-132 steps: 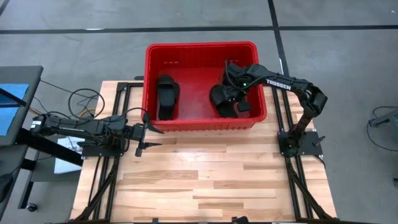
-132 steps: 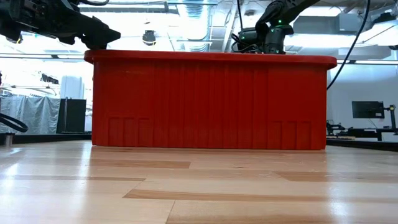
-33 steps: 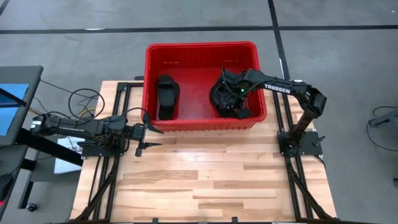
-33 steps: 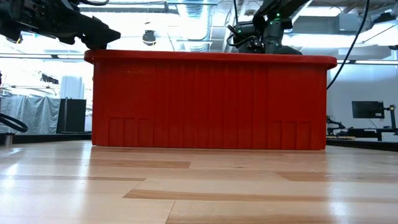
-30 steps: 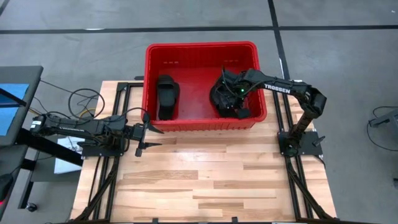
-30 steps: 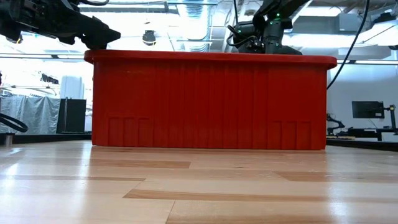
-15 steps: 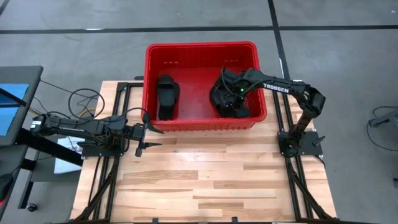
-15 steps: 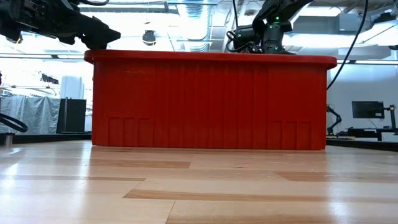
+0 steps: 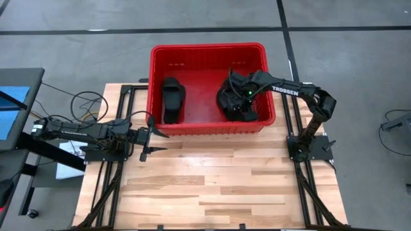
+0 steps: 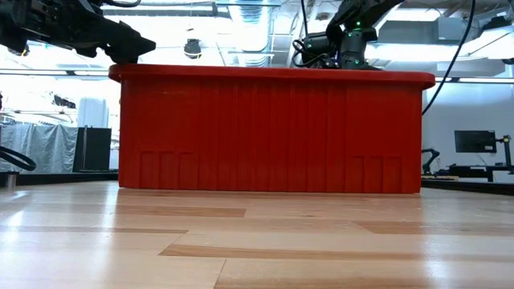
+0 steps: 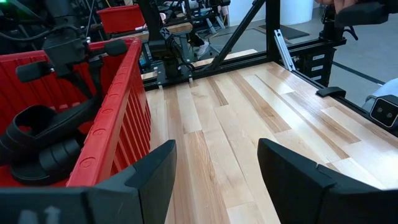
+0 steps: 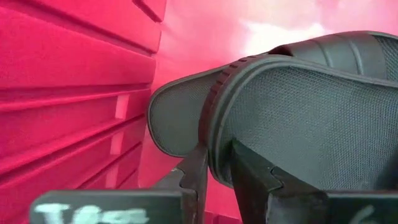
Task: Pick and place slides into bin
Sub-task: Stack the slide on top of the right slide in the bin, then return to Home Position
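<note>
The red bin [image 9: 205, 47] stands at the table's far edge. Black slides lie on its floor: at least one at the left [image 9: 173, 99] and a dark pile at the right [image 9: 228, 101]. My right gripper [image 12: 217, 171] is down inside the bin's right part [image 9: 246, 113], shut on a black slide [image 12: 311, 118] whose textured sole faces the wrist camera. My left gripper [image 11: 217, 180] is open and empty, outside the bin by its near left corner [image 9: 149, 136]. My right gripper pinches the rim of the slide's sole [image 12: 214, 149] between its two fingers, near one rounded end. The slide stands on edge beside the bin's ribbed wall [image 12: 74, 81]. Whether it rests on the floor or on the pile, I cannot tell.
The bin's near wall [image 10: 273, 128] hides its inside in the low view. The wooden table [image 9: 218, 186] lies in front of the bin. Cables and a side table [image 9: 19, 96] are beyond the left edge.
My right gripper has shifted slightly toward the near wall inside the bin, still shut on the slide. My left arm has kept still.
</note>
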